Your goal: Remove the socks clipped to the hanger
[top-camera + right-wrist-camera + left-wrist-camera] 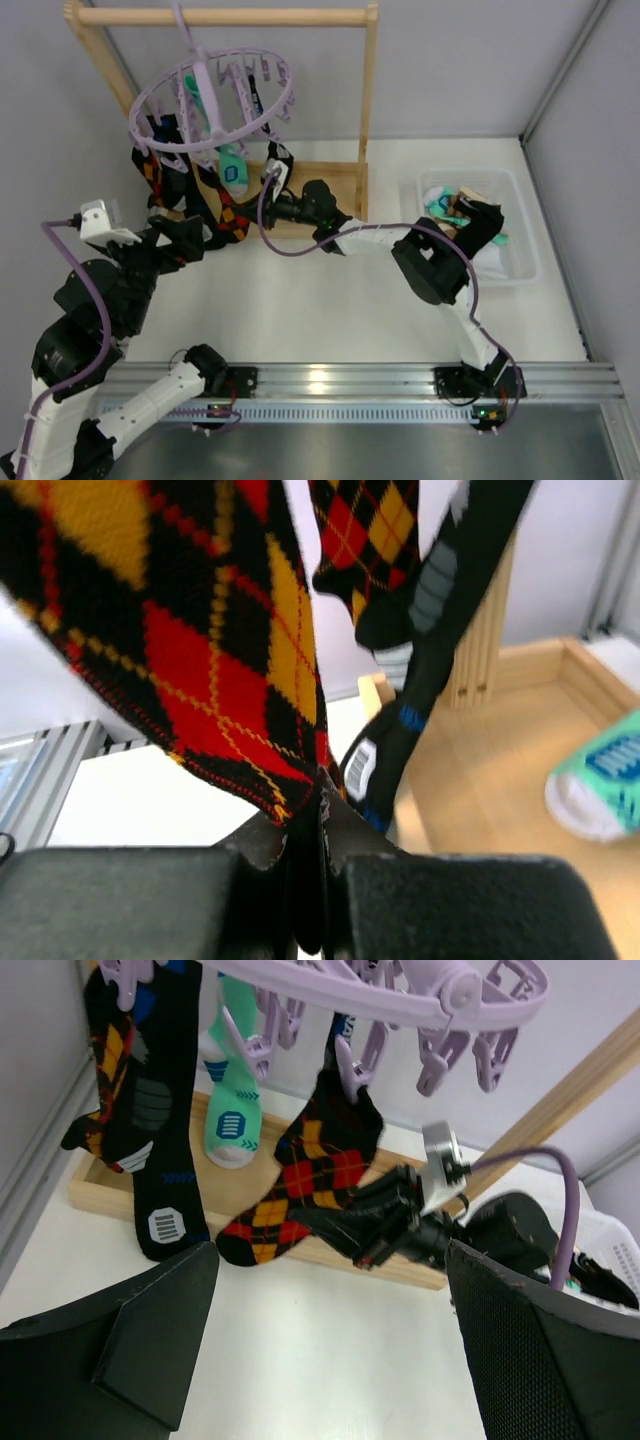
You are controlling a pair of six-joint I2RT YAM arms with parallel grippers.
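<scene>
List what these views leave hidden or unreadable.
1. Right wrist: top of the red-and-yellow argyle fabric sock, cut off by the upper edge.
2. Right wrist: how much fabric the right claw pinches, hidden between its fingers.
3. Top view: contents of the clear plastic bin, partly under the right arm.

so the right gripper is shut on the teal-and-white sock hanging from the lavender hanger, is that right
Not the teal-and-white sock: the right gripper is shut on the edge of the argyle sock with red and yellow diamonds, hanging from the lavender hanger. The right wrist view shows it.
</scene>
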